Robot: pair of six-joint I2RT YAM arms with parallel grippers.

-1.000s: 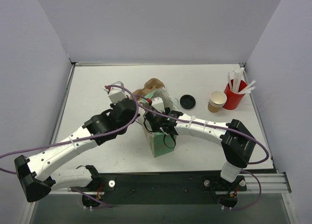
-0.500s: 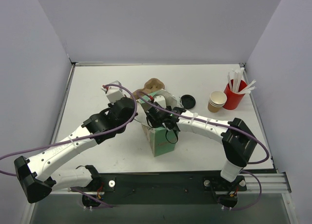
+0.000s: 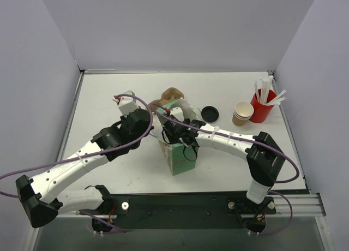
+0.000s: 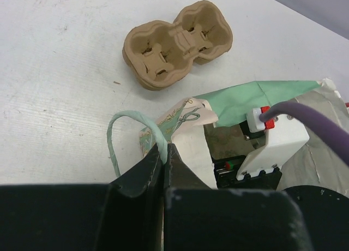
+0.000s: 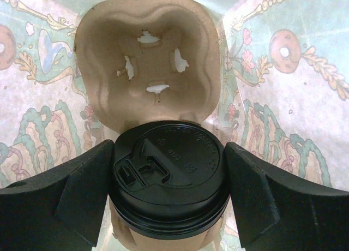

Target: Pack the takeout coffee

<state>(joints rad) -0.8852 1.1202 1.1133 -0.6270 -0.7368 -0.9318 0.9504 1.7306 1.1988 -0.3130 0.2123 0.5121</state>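
The takeout coffee (image 5: 169, 174), a brown paper cup with a black lid, sits in one pocket of a pulp carrier (image 5: 147, 60) inside the green patterned paper bag (image 3: 177, 155). My right gripper (image 5: 169, 180) reaches down into the bag, and its fingers (image 5: 76, 191) press the lid's rim from both sides. The left gripper (image 4: 164, 147) is shut on the bag's green handle (image 4: 131, 123), holding the mouth apart. In the top view the right gripper's fingers and the cup are hidden within the bag.
A second pulp carrier (image 3: 170, 95) lies just behind the bag. A loose black lid (image 3: 210, 114), a stack of brown cups (image 3: 242, 113) and a red cup of white sticks (image 3: 263, 105) stand at the back right. Walls close in left, right and behind.
The right wrist has stayed still at the bag's mouth. The left gripper has held the handle nearly still.
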